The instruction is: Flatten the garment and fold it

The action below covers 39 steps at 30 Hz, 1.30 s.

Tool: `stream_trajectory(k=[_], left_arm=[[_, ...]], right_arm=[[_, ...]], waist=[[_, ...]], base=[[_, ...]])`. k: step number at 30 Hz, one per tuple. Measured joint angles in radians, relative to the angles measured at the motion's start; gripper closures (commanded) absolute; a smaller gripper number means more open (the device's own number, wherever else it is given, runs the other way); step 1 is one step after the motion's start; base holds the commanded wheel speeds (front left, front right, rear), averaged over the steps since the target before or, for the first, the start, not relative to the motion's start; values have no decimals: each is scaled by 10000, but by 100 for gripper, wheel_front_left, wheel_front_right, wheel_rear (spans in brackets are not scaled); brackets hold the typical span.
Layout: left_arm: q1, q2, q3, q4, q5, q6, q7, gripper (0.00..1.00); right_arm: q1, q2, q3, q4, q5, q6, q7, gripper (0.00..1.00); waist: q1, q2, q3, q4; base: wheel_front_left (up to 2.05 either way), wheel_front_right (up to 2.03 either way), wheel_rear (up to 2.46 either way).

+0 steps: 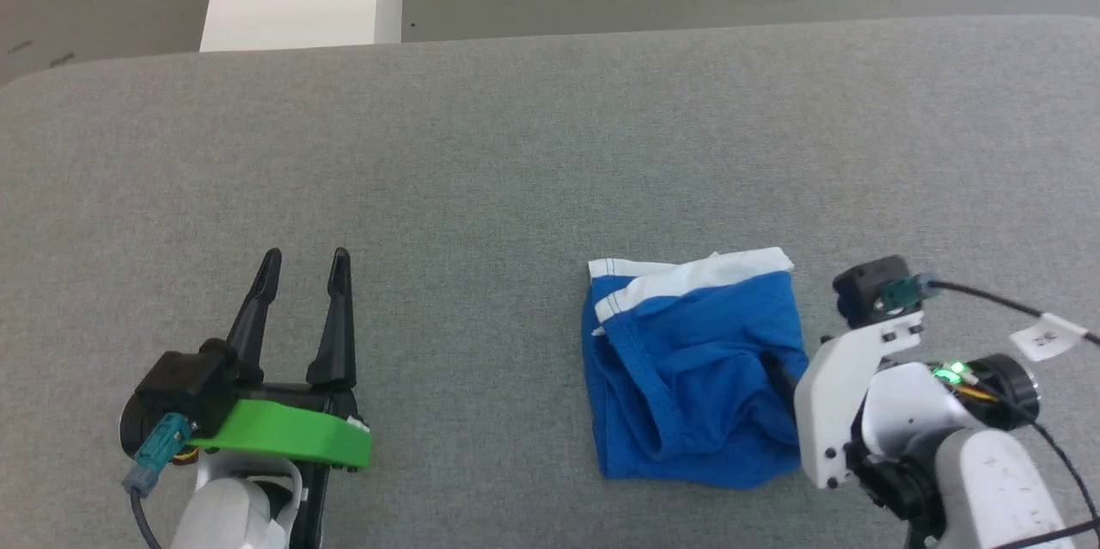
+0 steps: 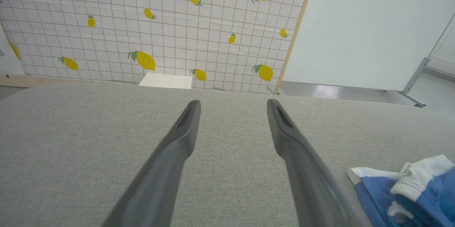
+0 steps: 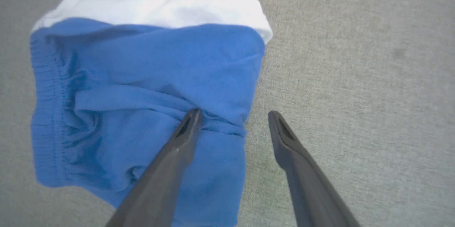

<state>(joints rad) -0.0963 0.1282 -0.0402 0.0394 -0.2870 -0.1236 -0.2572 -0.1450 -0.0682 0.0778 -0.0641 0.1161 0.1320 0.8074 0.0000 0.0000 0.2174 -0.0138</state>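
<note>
Right wrist view, end effector wide, empty?

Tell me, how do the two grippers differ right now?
The left gripper is over bare table, clear of the shorts; the right gripper straddles the shorts' edge, pointing down. The left carries a green mount, the right a white mount. Both are open and empty.
</note>
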Motion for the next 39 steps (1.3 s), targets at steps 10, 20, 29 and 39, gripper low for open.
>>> stream_trajectory(k=[10,20,29,39], left_arm=[[-12,21,-21,12,-42,0,0,0],[11,67,163,-25,-36,0,-6,0],[233,247,717,-431,-29,-2,-10,0],[71,748,573,-844,138,-2,-10,0]], right_arm=[[-102,134,211,1745,-299,0,-702,0],[-460,-12,886,2171,-150,2,-1035,100],[-1952,-2180,3524,1793,732,6,-759,100],[-3729,-3620,3632,2750,1559,6,-1659,100]], waist=[[0,0,57,165],[0,0,-5,-95],[0,0,43,-1455],[0,0,529,-3631]], base=[[0,0,0],[0,0,0],[0,0,0],[0,0,0]])
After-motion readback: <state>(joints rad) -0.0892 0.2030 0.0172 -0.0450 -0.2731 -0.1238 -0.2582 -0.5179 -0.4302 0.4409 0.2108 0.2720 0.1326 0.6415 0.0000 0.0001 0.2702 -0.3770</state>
